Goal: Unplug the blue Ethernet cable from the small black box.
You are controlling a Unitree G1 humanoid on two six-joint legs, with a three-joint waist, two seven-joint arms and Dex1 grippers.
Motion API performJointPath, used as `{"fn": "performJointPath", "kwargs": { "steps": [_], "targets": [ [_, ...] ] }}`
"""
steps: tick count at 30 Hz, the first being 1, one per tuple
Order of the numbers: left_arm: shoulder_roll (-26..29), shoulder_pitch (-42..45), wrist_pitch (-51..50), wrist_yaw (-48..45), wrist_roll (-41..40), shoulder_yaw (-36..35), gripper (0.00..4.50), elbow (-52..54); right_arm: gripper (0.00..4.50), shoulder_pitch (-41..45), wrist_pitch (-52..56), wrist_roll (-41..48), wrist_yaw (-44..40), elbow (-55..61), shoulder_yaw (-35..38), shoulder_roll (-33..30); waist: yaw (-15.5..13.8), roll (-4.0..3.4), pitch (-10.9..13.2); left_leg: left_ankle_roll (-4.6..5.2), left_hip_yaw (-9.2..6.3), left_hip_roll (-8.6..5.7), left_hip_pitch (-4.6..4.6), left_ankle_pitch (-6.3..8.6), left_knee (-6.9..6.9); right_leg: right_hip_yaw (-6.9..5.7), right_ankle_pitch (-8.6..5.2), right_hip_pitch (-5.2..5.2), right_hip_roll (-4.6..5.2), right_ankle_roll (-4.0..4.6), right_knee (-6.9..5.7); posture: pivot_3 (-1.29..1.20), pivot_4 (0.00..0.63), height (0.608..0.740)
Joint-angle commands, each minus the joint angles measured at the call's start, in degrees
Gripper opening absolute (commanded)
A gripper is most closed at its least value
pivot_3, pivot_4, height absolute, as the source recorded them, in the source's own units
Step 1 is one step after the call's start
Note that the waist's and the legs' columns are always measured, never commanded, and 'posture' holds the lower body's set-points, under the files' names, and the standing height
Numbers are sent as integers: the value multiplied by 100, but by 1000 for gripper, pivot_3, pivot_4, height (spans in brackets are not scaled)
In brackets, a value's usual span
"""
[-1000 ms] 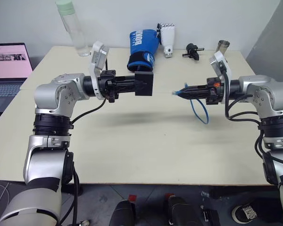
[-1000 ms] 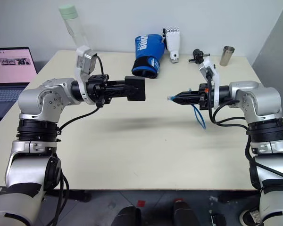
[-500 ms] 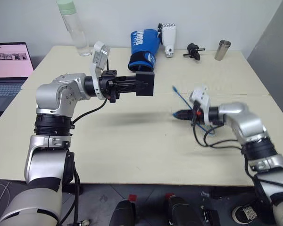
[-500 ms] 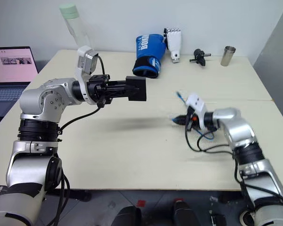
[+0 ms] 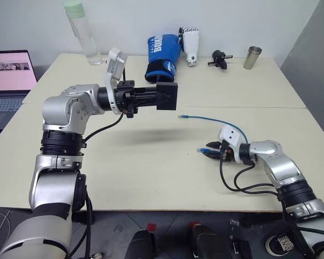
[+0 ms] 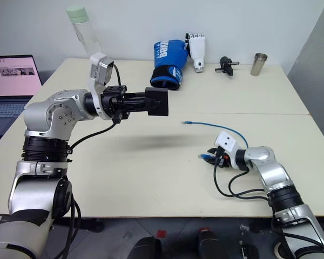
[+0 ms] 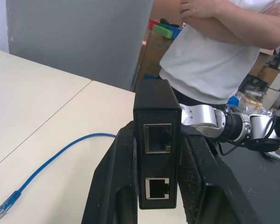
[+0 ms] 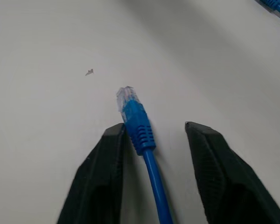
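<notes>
The left pincer [image 7: 156,186] grasped the small black box [image 7: 157,144] in the air; the right pincer [image 8: 154,135] was released around the blue Ethernet cable [image 8: 139,128] on the desk [image 5: 151,162]

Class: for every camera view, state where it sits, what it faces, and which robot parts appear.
Head views: look down over table, both arms.
Left wrist: along left gripper clamping small black box; shares blue Ethernet cable with the others.
Right wrist: along right gripper, jaws apart around the cable's plug on the table.
</notes>
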State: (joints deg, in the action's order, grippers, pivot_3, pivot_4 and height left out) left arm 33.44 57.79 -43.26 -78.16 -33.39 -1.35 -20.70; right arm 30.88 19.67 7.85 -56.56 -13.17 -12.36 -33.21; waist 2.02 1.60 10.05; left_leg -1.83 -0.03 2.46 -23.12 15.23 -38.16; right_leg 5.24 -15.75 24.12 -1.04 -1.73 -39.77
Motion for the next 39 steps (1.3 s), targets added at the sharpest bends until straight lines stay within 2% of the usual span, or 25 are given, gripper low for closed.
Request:
{"fn": "performJointPath", "kwargs": {
  "steps": [1,5,7,11,15,20,23,28,31,34,39],
  "targets": [
    [1,183,102,-44,3,-13,768,51,3261,151,342,285,-193,559,302,-155,0,0,0,0,0,0,0,0,0,1,0,0,0,0,0,0,150,740],
    [36,160,85,-54,-7,-37,768,60,4234,70,1135,936,-707,1556,474,-500,-10,-1,0,0,-1,0,0,0,0,0,0,0,0,0,0,0,150,740],
    [80,137,72,-70,-13,-53,768,74,4491,69,1672,1370,-841,2085,620,-674,-12,0,0,1,-3,1,-1,0,0,-2,0,-1,0,0,2,0,150,740],
    [198,88,20,-81,-45,-115,768,121,4491,396,2999,2443,-876,2796,1164,-941,-8,-3,2,1,-5,-1,-1,1,1,-4,0,-3,0,-1,3,0,150,740],
    [383,-107,-152,-47,-176,-219,768,370,4491,1087,4221,3392,-355,2685,2024,-969,2,-3,2,1,-4,2,1,1,1,-2,-1,-2,0,0,0,0,150,740],
    [544,-282,-339,142,-330,-437,768,574,4491,1731,5137,4135,330,2544,2738,-827,-15,-2,2,2,-7,3,-4,1,5,-7,-3,0,0,3,5,0,150,740],
    [534,-326,-299,347,-336,-555,768,533,4491,1849,5249,4322,571,2617,2808,-760,-15,-2,2,2,-7,3,-4,1,4,-8,-3,0,0,3,4,0,150,740],
    [287,-455,926,1501,490,-631,768,-76,4491,1478,4842,4198,855,3224,2416,-531,-18,-2,1,3,-7,3,-4,2,4,-8,-3,-1,0,3,7,0,150,740],
    [82,-622,1881,2624,1202,-624,768,-633,4491,1294,4401,3892,975,3466,2064,-444,-16,-2,1,3,-5,2,-3,2,4,-3,-3,-1,2,3,5,0,150,740],
    [-279,-1005,2536,3719,1658,-705,768,-987,4491,1065,3798,3429,1029,3646,1606,-404,-16,-1,1,3,-5,3,-3,2,4,-3,-2,0,4,3,5,0,150,740],
    [-728,-1736,3470,4637,2177,-648,768,-1183,4491,800,3284,3083,1084,3728,1176,-234,-25,3,-3,2,-5,7,-16,1,6,-3,-1,9,10,3,10,0,150,740]
  ]
}}
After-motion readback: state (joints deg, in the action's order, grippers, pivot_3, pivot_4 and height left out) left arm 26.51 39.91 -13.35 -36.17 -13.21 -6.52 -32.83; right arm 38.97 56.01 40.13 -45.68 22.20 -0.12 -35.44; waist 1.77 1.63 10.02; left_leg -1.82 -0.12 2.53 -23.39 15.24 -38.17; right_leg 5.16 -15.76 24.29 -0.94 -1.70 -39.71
